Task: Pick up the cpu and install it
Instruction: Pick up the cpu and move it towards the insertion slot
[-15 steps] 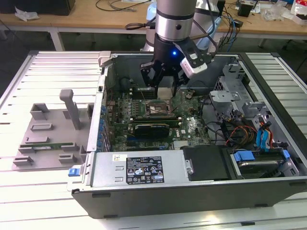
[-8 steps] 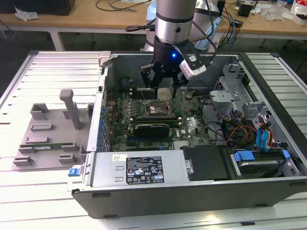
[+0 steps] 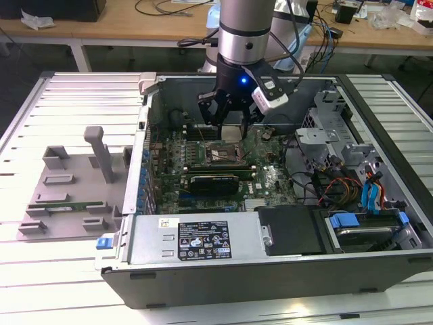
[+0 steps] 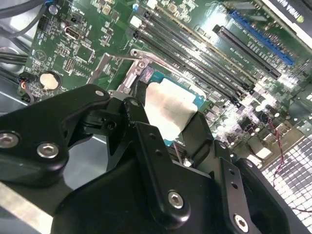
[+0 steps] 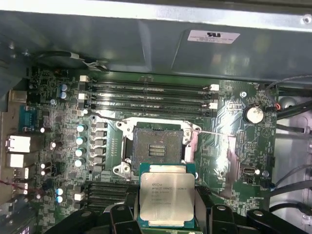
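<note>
1. The cpu [image 5: 167, 195] is a small, flat, square chip with a dull silver metal top, faint print on it and a thin green rim.
2. The gripper [image 5: 167, 213] clamps it on two opposite edges, with the metal top facing up and away from the board.
3. It hangs roughly level above the green motherboard [image 5: 229, 161], just beside the open socket [image 5: 156, 146] and not seated in it.
4. In the exterior view the cpu [image 3: 233, 130] sits over the middle of the board.
</note>
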Motion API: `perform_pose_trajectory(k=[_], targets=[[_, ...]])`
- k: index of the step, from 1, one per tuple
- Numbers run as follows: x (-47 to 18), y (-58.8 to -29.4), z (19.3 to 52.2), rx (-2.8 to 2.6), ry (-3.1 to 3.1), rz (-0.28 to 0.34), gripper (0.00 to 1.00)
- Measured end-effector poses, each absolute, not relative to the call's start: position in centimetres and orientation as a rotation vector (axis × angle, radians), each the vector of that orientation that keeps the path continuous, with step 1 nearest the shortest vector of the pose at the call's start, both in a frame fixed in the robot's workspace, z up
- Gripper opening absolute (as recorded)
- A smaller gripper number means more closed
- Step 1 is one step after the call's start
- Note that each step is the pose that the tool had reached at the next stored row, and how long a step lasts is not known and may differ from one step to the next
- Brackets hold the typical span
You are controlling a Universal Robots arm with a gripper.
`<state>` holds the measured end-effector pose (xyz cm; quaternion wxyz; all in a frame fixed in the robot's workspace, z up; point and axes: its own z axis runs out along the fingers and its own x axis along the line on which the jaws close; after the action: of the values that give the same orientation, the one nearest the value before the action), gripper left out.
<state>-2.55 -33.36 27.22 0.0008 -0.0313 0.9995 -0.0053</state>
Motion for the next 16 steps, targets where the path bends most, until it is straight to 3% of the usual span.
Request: perform_pose_trajectory(k=[16], targets=[[-2.55, -32.98, 27.09, -0.098, 3.138, -0.021, 0.55]])
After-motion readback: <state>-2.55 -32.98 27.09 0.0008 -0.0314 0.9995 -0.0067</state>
